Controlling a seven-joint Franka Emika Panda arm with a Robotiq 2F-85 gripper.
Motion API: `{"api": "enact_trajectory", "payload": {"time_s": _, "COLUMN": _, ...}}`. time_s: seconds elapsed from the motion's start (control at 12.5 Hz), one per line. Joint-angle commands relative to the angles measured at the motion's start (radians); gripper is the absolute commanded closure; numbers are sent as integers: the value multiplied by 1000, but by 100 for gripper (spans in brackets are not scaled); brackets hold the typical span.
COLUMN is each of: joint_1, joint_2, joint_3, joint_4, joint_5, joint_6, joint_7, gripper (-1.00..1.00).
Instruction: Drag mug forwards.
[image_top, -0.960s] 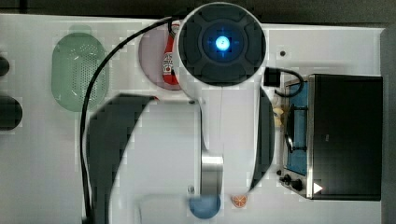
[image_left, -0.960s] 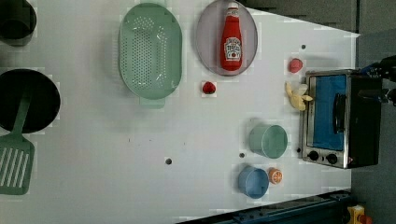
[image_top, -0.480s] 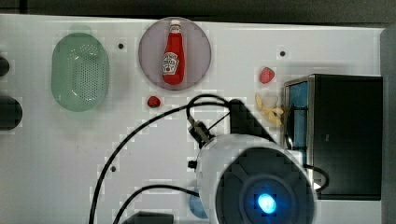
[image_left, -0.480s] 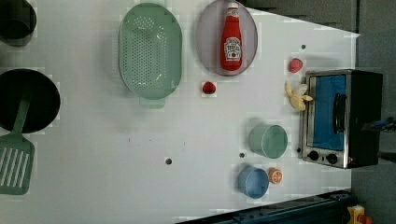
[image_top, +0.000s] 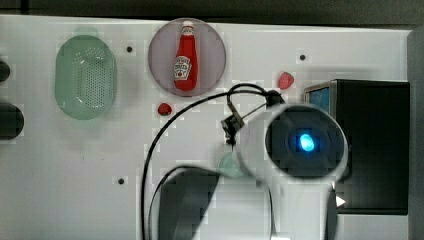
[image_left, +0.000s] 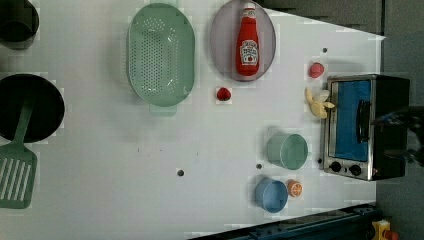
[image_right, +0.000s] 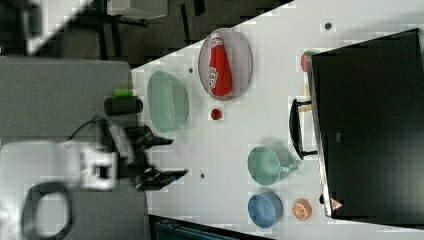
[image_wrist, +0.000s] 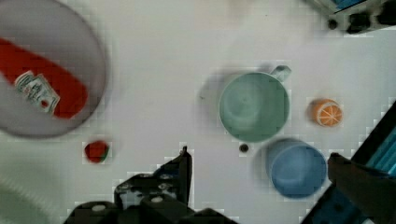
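The mug (image_left: 287, 151) is pale green with a small handle and stands upright on the white table, just beside the toaster oven (image_left: 365, 125). It also appears in the right view (image_right: 267, 165) and from above in the wrist view (image_wrist: 254, 106). In the top view the arm covers most of the mug, leaving a green edge (image_top: 229, 165). My gripper (image_right: 180, 157) is open, held well above the table and apart from the mug, with nothing between its fingers. Two dark fingers reach into the wrist view short of the mug.
A blue bowl (image_left: 271, 195) and an orange slice (image_left: 294, 188) lie close to the mug. A ketchup bottle (image_left: 248, 40) lies on a plate, next to a green colander (image_left: 160, 52). A black pan (image_left: 25, 107) and a spatula (image_left: 15, 170) are at the left view's left.
The arm has swung down the top view, from the upper middle to the centre over the mug. The fingers have spread wider. The mug has not moved.
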Motion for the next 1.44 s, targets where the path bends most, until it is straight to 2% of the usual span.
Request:
{"api": "enact_trajectory", "payload": {"time_s": 0.08, "joint_1": 6, "joint_2": 89, "joint_3": -37, "joint_4": -99, "joint_5": 14, "joint_6": 82, "joint_7": 73, "gripper": -100}}
{"api": "enact_trajectory", "payload": {"time_s": 0.32, "joint_1": 3, "joint_2": 188, "joint_3": -59, "joint_4": -147, "joint_5": 15, "joint_6": 286, "joint_7": 151, "gripper": -100}}
{"api": "enact_trajectory", "payload": {"time_s": 0.56, "joint_1": 3, "joint_2": 282, "joint_3": -64, "joint_4": -195, "joint_5": 15, "joint_6": 438, "joint_7": 377, "gripper": -100}}
{"api": "enact_trajectory", "payload": {"time_s": 0.8, "joint_1": 2, "joint_2": 380, "joint_3": -65, "joint_4": -211, "joint_5": 15, "joint_6": 519, "joint_7": 572, "gripper": -100}}
{"api": "enact_trajectory", "payload": {"time_s": 1.28, "joint_1": 3, "joint_2": 534, "joint_3": -63, "joint_4": -221, "joint_5": 17, "joint_6": 670, "joint_7": 594, "gripper": -100}}
{"api": "enact_trajectory", "payload": {"time_s": 1.36, "joint_1": 3, "joint_2": 545, "joint_3": -63, "joint_4": -230, "joint_5": 18, "joint_6": 696, "joint_7": 594, "gripper": -92}}
{"api": "enact_trajectory", "payload": {"time_s": 1.44, "joint_1": 2, "joint_2": 549, "joint_3": -63, "joint_4": -241, "joint_5": 19, "joint_6": 725, "joint_7": 594, "gripper": -68}}
